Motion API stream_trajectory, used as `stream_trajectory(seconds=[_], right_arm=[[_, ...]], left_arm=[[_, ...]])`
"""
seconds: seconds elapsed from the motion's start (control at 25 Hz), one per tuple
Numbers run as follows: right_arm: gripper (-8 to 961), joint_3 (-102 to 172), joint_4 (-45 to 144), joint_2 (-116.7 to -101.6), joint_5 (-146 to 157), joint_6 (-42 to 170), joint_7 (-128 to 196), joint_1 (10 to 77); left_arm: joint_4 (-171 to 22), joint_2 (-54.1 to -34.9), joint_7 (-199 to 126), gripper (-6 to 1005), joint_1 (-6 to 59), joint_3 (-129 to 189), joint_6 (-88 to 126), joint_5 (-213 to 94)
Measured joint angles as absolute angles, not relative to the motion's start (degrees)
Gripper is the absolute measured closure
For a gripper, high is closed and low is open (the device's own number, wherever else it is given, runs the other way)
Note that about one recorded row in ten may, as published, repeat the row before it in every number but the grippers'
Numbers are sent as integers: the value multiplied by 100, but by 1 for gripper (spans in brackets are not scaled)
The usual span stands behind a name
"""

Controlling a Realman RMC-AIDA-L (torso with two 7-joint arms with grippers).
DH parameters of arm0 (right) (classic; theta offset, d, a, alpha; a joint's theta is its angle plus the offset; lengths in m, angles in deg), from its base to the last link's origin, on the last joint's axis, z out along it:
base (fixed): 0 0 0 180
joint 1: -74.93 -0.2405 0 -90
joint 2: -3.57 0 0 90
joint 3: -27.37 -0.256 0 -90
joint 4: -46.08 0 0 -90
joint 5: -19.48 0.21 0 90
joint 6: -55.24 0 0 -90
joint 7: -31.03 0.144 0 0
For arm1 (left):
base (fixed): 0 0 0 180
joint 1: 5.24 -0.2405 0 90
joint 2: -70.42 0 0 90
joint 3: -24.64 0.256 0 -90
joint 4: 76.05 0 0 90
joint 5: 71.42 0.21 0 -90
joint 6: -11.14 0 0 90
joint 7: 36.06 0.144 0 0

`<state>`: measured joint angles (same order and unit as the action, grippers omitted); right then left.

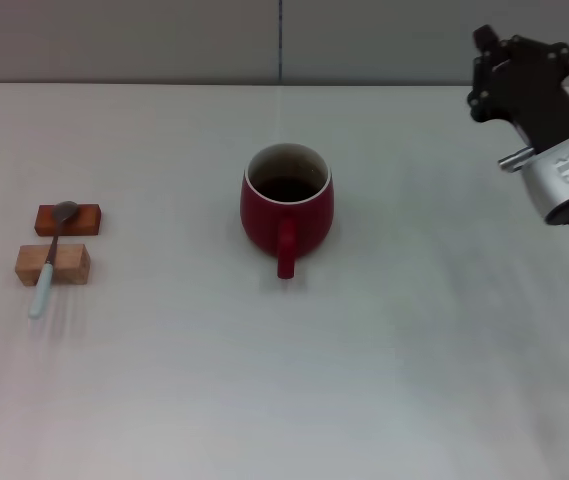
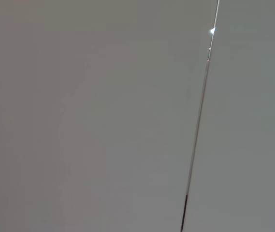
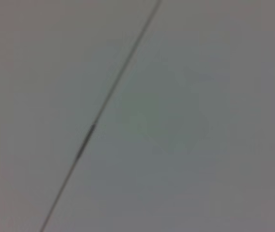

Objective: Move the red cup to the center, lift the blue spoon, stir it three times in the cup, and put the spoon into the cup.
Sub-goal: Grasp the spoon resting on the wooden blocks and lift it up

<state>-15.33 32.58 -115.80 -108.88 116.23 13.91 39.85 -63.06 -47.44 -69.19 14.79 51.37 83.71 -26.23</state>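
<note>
Two wooden blocks, a reddish one and a paler one, are sitting at the table's left side, and the blue spoon is lying across both with its grey bowl on the reddish block and its handle tip reaching past the paler one. Upright near the table's middle, the red cup is standing with its handle pointing toward the robot. At the far right, the right gripper is hanging above the table, well apart from the cup, and whether it is open or closed cannot be told; the left gripper is appearing in no view, both wrist views showing only a plain grey surface crossed by a thin seam.
</note>
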Motion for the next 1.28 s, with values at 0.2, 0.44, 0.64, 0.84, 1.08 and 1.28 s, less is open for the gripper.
stream_trajectory(seconds=[0.2, 0.44, 0.64, 0.84, 1.08, 1.28], right_arm=[[948, -2076, 3351, -11566, -10885, 12045, 2078, 4100], [948, -2298, 3553, -11561, -10884, 12115, 2464, 4055], [948, -2329, 3588, -11557, -10884, 12117, 2456, 4037], [948, -2397, 3645, -11553, -10884, 12119, 2440, 4014], [948, -2401, 3711, -11545, -10884, 12114, 2438, 3970], [948, -2405, 3775, -11538, -10884, 12101, 2428, 3915]], left_arm=[[-6305, -4743, -7065, 162, 1299, 5175, 8373, -2591], [-6335, -4744, -7588, 163, 988, 5690, 8398, -2584], [-6341, -4753, -7920, 165, 778, 6038, 8557, -2580], [-6493, -4784, -7857, 166, 584, 6253, 9026, -2579], [-6872, -4787, -7669, 167, 457, 6349, 9654, -2579], [-7203, -4802, -7230, 169, 331, 6538, 10047, -2573]])
